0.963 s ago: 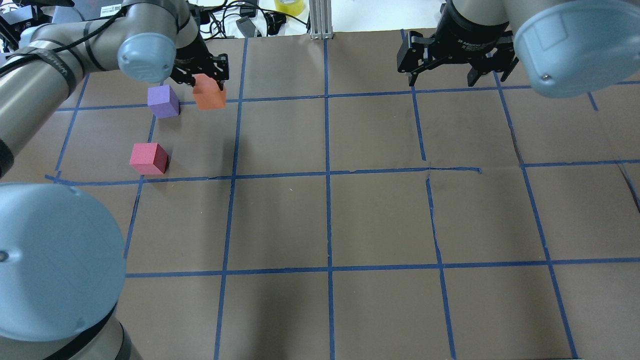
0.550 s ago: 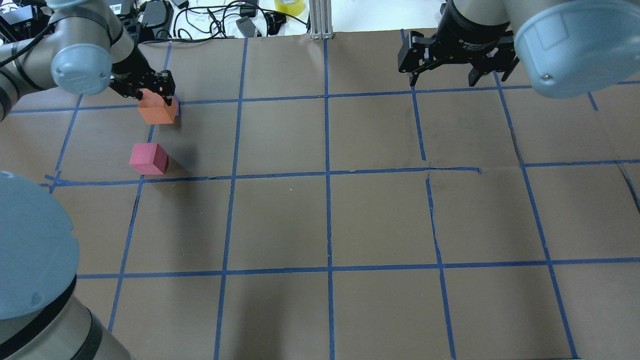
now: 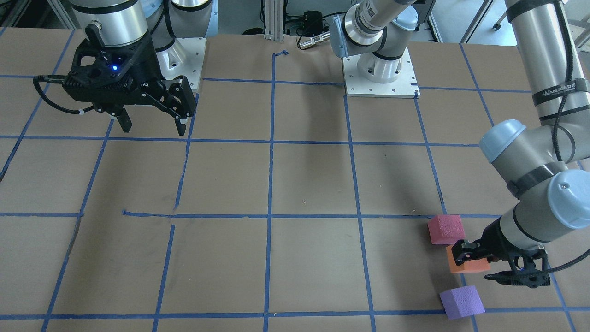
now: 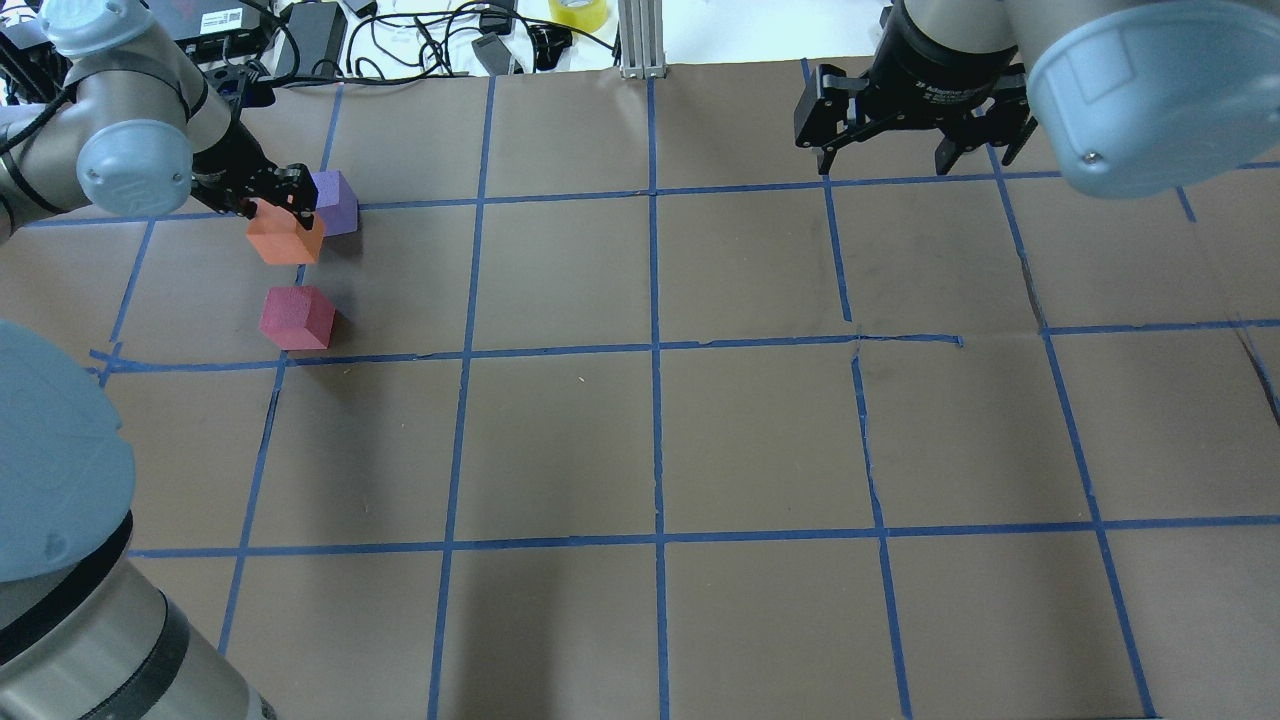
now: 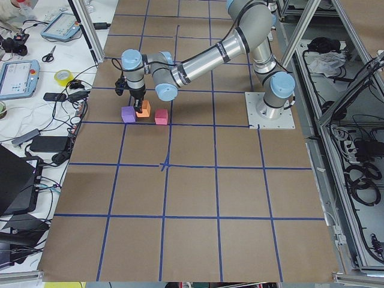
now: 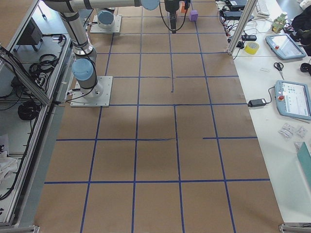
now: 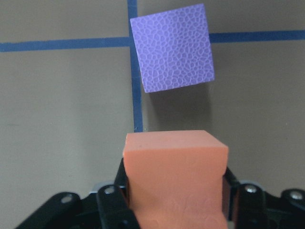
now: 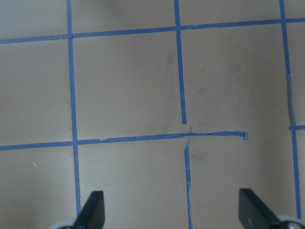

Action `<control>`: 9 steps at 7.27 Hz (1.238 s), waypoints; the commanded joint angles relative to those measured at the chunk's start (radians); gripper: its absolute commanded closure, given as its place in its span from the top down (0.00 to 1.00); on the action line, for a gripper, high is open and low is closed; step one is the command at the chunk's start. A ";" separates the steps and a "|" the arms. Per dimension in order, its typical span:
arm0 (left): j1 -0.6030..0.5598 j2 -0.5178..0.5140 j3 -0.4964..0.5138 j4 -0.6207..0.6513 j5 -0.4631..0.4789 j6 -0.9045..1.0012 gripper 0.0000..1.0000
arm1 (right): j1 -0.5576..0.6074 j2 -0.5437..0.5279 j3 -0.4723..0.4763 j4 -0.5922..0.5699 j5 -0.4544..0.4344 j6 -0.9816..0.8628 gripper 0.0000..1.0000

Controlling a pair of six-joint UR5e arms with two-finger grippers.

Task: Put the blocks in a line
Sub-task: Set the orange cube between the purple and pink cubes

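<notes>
My left gripper (image 4: 272, 203) is shut on the orange block (image 4: 285, 238), held between the purple block (image 4: 336, 201) and the pinkish-red block (image 4: 296, 317) at the table's far left. In the front view the orange block (image 3: 465, 263) sits between the pinkish-red block (image 3: 445, 228) and the purple block (image 3: 462, 301). The left wrist view shows the orange block (image 7: 175, 176) between the fingers, with the purple block (image 7: 172, 46) ahead on a blue tape line. My right gripper (image 4: 908, 135) is open and empty at the far right, well above the table (image 4: 760, 430).
Blue tape lines form a grid on the brown table. Cables, a yellow tape roll (image 4: 578, 12) and an aluminium post (image 4: 640, 35) lie beyond the far edge. The right wrist view shows only bare paper and tape between the open fingertips (image 8: 93, 210).
My left gripper has carried the orange block leftward and toward the robot, from right of the purple block to between the purple and pinkish-red blocks. The right arm has not moved.
</notes>
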 commanded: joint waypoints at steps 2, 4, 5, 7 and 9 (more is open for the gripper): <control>0.001 -0.013 -0.048 0.078 -0.025 0.005 0.07 | 0.000 -0.001 0.001 0.001 -0.004 0.000 1.00; 0.001 -0.027 -0.055 0.083 -0.028 0.006 0.07 | 0.000 -0.001 0.001 0.001 -0.001 0.000 1.00; 0.001 -0.032 -0.055 0.084 -0.027 0.008 0.07 | 0.000 -0.001 0.001 -0.001 0.002 0.000 1.00; 0.002 -0.032 -0.057 0.084 -0.025 0.009 0.07 | 0.000 0.000 0.001 -0.001 0.000 0.000 1.00; 0.002 -0.049 -0.057 0.106 -0.025 0.011 0.07 | 0.000 -0.001 0.001 -0.001 -0.001 0.000 1.00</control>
